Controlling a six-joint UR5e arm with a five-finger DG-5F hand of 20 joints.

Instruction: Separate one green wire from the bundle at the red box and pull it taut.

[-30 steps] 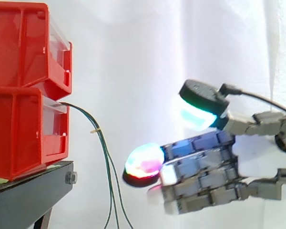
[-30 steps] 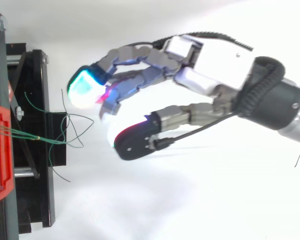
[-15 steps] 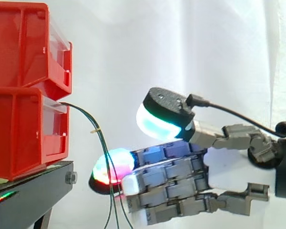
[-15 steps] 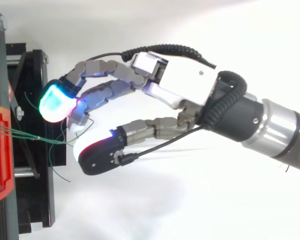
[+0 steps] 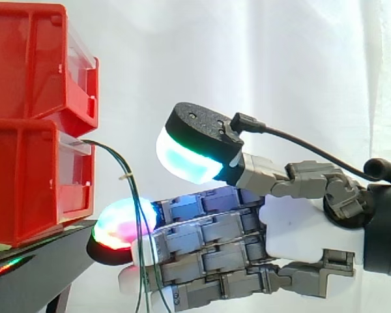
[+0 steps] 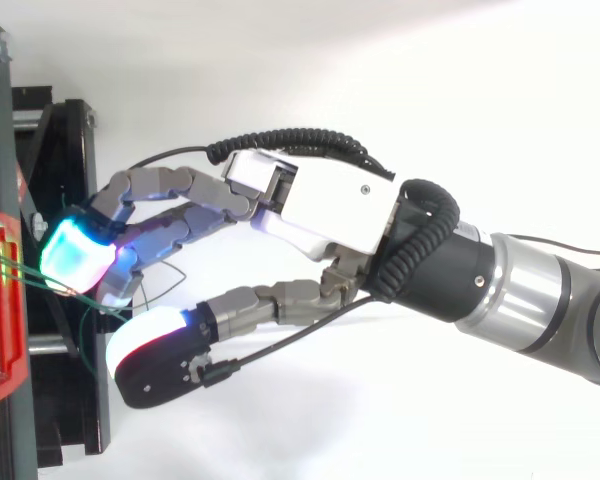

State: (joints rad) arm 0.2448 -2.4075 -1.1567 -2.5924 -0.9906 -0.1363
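Background: a white curtain (image 5: 260,65) closes off the room behind the work, leaving free space above and to the right of the rig. The arm (image 6: 540,300) enters from the right and carries the robot hand (image 5: 306,228) level, pointing at the bins. The hand is open: its fingers are nearly straight, the thumb is raised above them with a clear gap, and nothing is pinched. Two red bins stand stacked at the left, the upper red bin (image 5: 32,59) on the lower red bin (image 5: 32,176), and both rest on the black stand (image 5: 45,261), whose front edge lies just beneath the fingertips. The green wires (image 5: 136,207) leave the front of the lower red bin, arch outward and then hang almost straight down past the stand edge. Their long axis is close to vertical and crosses the horizontal fingers at roughly a right angle. In the side view the strands run across the glowing finger pads (image 5: 120,222); the thumb pad (image 5: 189,153) sits above and behind them, away from the bins. The top view suggests the strands lie in the gap between thumb and fingers. A small yellow tie (image 5: 125,176) marks the bundle just above the fingers. Assessment: no single strand is isolated yet, and whether any pad is touching the wires cannot be determined.
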